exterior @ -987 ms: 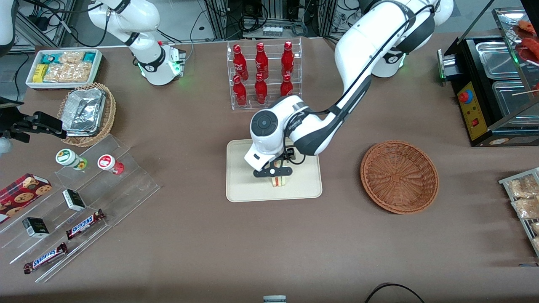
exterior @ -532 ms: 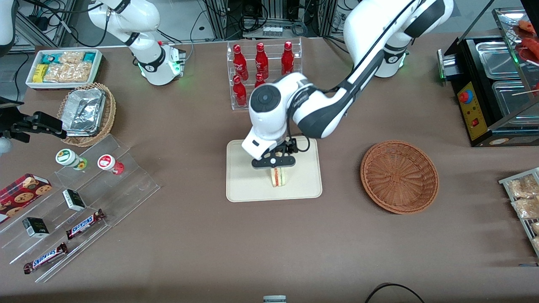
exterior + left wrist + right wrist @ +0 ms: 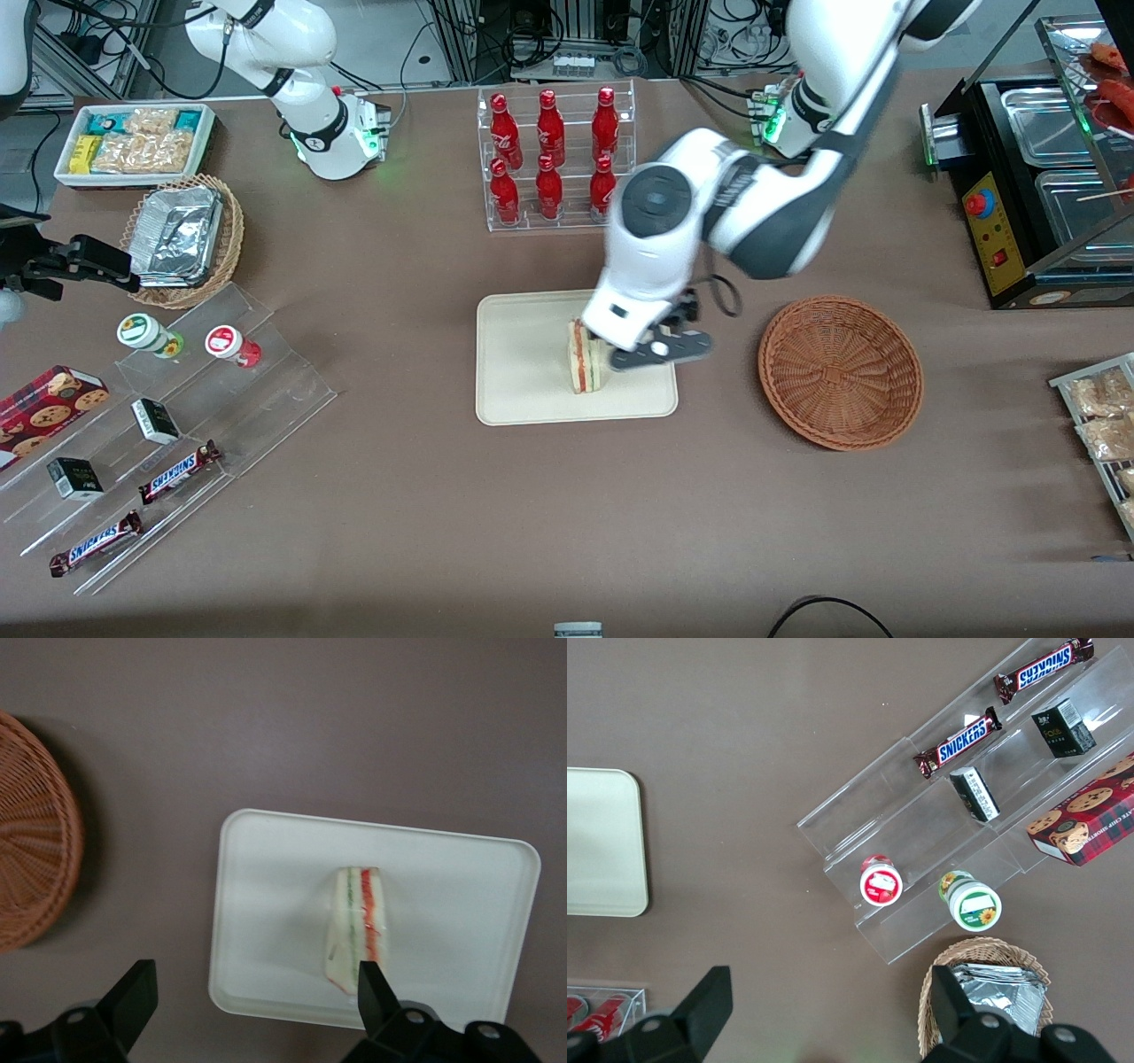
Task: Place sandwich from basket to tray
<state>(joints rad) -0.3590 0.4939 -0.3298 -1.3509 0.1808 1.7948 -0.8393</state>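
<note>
The sandwich (image 3: 586,358) is standing on edge on the tray (image 3: 523,390), well apart from the basket (image 3: 840,372). The gripper (image 3: 660,347) is being held above it with fingers (image 3: 133,997) spread, empty. Soft, light bread is judged easily crushed; gentle holding by the flat faces is advised.

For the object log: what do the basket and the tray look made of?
Basket: woven wicker, reddish-brown and matte; radial weave and coiled rim show. Tray: probably moulded plastic, smooth cream surface, rounded corners, low rim. The sandwich rests on it; the hand hangs open above.
</note>
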